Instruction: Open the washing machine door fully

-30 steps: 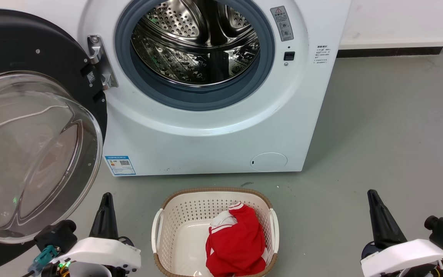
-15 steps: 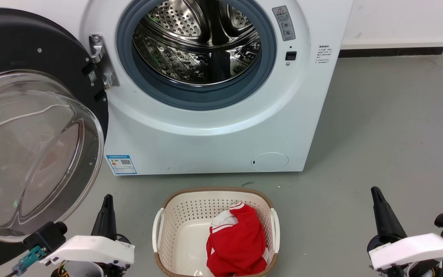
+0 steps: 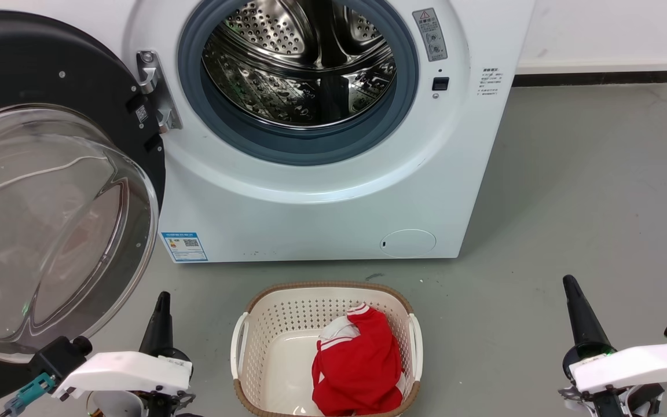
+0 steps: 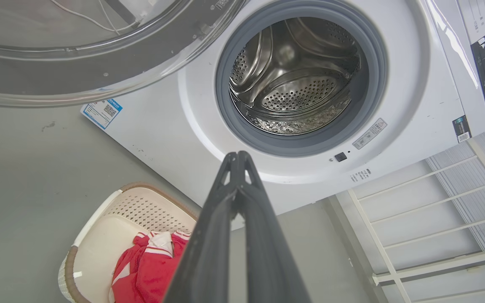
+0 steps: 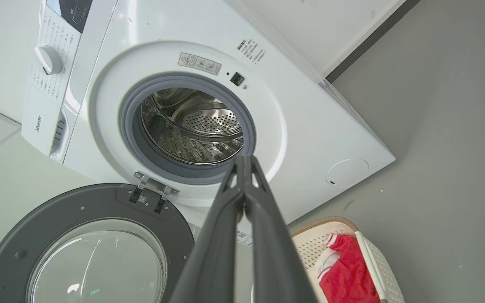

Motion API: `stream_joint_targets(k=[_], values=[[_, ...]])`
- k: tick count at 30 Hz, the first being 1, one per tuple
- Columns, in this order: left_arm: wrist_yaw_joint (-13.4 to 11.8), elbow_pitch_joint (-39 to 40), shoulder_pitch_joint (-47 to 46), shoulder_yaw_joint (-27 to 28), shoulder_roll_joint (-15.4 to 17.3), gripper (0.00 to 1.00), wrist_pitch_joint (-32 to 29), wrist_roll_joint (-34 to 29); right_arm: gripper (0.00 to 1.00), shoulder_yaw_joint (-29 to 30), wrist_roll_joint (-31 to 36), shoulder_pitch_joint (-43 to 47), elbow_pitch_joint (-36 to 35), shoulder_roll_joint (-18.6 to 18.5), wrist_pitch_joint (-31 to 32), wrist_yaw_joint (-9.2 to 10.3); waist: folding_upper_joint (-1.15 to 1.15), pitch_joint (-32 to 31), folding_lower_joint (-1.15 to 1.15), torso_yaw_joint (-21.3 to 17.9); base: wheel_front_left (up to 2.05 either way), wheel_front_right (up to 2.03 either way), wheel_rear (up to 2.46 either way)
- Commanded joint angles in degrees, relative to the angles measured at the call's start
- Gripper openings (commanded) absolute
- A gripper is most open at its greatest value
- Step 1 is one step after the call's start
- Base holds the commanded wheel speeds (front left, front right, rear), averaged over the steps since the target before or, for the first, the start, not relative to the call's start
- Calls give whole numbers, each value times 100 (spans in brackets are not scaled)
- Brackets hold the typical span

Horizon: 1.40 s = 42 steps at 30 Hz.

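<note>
The washing machine door (image 3: 50,202) stands swung wide at nine o'clock of the drum opening. It hangs from its metal hinge (image 3: 157,92) on the washing machine (image 3: 310,202), with its glass bowl bulging toward the head camera. The steel drum (image 3: 299,63) lies open to view inside the blue-grey gasket (image 3: 310,147). The left hand (image 3: 163,298) sits at seven o'clock in the head view, near the door's lower edge and not touching it. Its fingers (image 4: 213,240) are pressed together with nothing between them. The right hand (image 3: 570,284) sits at five o'clock over the grey floor (image 3: 571,174), well apart from the machine, fingers likewise closed and empty. At six o'clock, a white basket (image 3: 287,315) on the floor holds a red garment (image 3: 356,370)
</note>
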State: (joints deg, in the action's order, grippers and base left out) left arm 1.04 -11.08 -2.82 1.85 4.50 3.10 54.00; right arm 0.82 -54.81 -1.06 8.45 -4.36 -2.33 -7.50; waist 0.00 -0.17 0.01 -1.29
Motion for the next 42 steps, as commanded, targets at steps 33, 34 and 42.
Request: stream_joint_targets(k=[33, 34, 42], values=[[372, -134, -283, 267, -84, 0, -526, 2054, 0, 184, -2122, -341, 272, -34, 386, 1, 0, 16, -1, 57, 0, 0, 0], [379, -140, -280, 274, -86, 0, -540, 2105, 0, 190, -2173, -348, 280, -33, 391, 1, 0, 16, -1, 59, 0, 0, 0], [446, -179, -296, 323, -106, 0, -642, 2503, 0, 233, -2574, -405, 345, -25, 470, 1, 0, 20, -1, 73, 0, 0, 0]])
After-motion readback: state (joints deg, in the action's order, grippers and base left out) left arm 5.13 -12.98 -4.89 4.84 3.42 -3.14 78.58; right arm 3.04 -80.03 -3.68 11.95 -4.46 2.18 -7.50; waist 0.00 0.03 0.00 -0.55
